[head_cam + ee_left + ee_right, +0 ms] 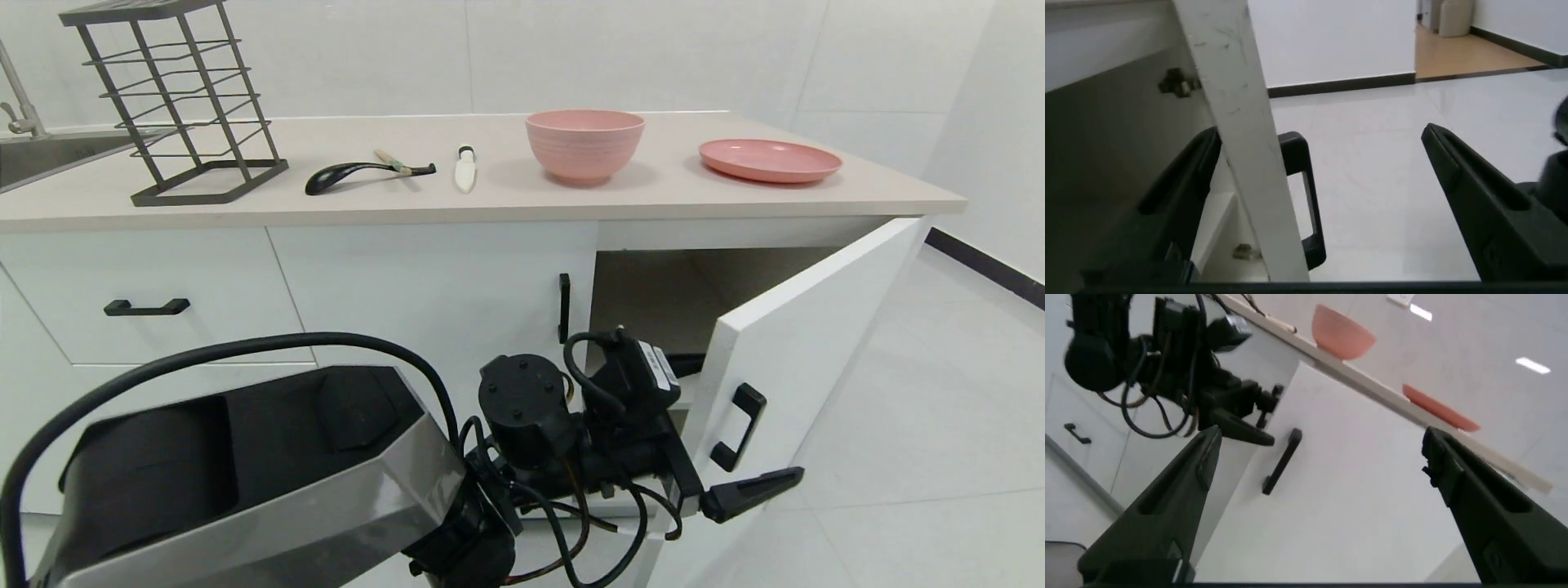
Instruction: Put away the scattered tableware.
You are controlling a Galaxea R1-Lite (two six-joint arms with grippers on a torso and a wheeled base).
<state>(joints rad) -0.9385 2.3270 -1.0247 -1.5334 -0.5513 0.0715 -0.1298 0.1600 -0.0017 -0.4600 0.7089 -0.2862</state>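
Note:
On the beige counter [490, 200] lie a black spoon [343, 173], a small wooden-handled utensil [392, 162] and a white knife [464, 170]. A pink bowl [584, 145] [1343, 331] and a pink plate [770, 159] [1441, 408] stand further right. Below them the white cabinet door [800, 327] [1241, 131] [1355, 474] is swung open. My left gripper [722, 482] [1321, 135] [1237, 416] is open and straddles the door's free edge near its black handle [739, 425] [1306, 204]. My right gripper [1321, 437] is open, holds nothing, and sits low and well back from the door.
A black wire dish rack [180, 106] stands at the counter's left beside a sink [49, 155]. A drawer with a black handle [147, 307] is below. The cabinet interior [678, 286] is dark and open. Bare tiled floor [939, 425] lies to the right.

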